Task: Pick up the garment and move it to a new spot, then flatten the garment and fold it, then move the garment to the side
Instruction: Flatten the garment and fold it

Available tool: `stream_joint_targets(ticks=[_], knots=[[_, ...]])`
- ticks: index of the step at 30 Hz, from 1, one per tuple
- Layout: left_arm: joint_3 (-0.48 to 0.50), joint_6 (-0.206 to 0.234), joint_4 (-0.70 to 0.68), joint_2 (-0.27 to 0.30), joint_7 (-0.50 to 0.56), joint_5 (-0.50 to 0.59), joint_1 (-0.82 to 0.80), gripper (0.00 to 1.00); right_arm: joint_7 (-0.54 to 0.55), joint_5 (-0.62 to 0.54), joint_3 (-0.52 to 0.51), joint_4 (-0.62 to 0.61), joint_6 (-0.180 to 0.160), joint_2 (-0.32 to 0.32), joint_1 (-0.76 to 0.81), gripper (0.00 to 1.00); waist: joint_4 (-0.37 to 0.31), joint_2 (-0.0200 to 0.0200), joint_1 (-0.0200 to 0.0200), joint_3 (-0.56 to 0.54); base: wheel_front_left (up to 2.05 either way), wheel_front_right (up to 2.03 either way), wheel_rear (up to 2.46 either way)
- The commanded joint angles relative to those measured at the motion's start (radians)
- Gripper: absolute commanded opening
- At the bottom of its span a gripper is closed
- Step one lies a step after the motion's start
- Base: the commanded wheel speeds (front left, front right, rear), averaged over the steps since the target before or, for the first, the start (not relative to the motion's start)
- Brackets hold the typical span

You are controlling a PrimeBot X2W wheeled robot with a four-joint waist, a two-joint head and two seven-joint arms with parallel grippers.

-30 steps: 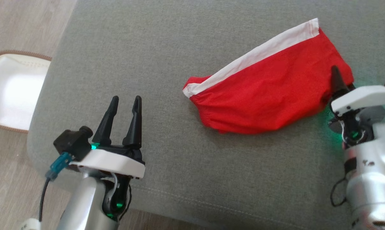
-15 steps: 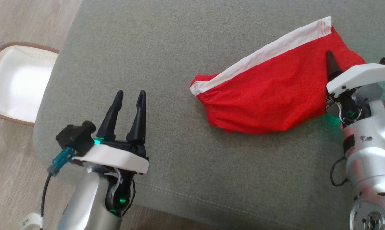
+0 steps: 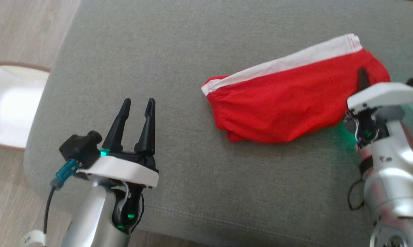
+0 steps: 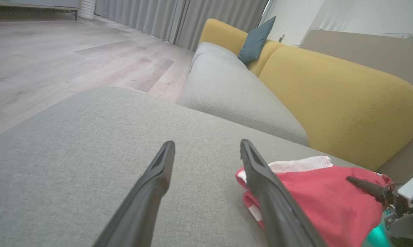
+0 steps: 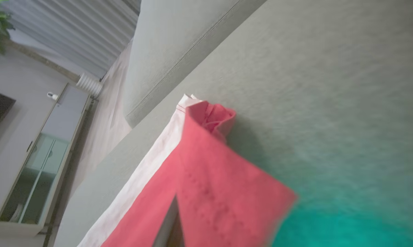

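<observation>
On the far left, on the wooden floor [image 3: 7,31], a white thing [image 3: 11,103] with a brown edge is lying beside the big grey cushion [image 3: 179,44]. Next, the left gripper [image 3: 138,103] is hanging over the near left part of the cushion. Its two dark fingers are standing wide apart and are holding nothing. Further right, the red garment [image 3: 282,109] is lying on the cushion, folded over into a long, fairly smooth shape, with its white band [image 3: 295,60] running along the far edge. It is well apart from the left gripper. On the far right, the right gripper [image 3: 363,76] is pinching the right end of the garment, with its jaws squeezed together on the red cloth. In the right wrist view, that corner of the cloth is standing up off the cushion a little.
</observation>
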Motion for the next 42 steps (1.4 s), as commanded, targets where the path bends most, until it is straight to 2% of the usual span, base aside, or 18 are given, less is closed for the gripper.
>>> stream_joint_targets(ticks=[1,9,15,25,34,42], knots=[[0.040,0.007,-0.030,0.008,-0.010,0.010,-0.012,1.00,-0.016,0.009,0.013,-0.034,0.004,0.019,0.003,0.00,-0.019,0.0000,-0.0001,-0.017,0.00,0.00,0.00],[0.051,0.009,-0.030,0.008,-0.010,0.028,0.022,1.00,-0.096,0.079,-0.029,-0.102,0.004,0.019,0.149,0.00,-0.084,0.0000,-0.0001,-0.069,0.00,0.00,0.00],[0.050,0.008,-0.031,0.008,-0.010,0.036,0.044,1.00,-0.104,0.168,0.025,-0.142,0.004,0.019,0.227,0.00,-0.111,0.0000,-0.0001,-0.087,0.00,0.00,0.00],[0.034,0.005,-0.024,0.008,-0.010,0.044,0.044,1.00,-0.151,0.285,0.190,-0.220,0.004,0.019,0.228,0.00,-0.097,0.0000,-0.0001,-0.099,0.00,0.00,0.00],[0.035,0.008,-0.019,0.008,-0.010,0.049,0.060,1.00,-0.176,0.419,0.372,-0.367,0.004,0.019,0.246,0.00,-0.066,0.0000,-0.0001,-0.121,0.00,0.00,0.00],[0.027,0.012,-0.010,0.008,-0.010,0.051,0.072,1.00,-0.170,0.502,0.605,-0.485,0.004,0.019,0.304,0.00,-0.036,0.0000,-0.0001,-0.143,0.00,0.00,0.00]])
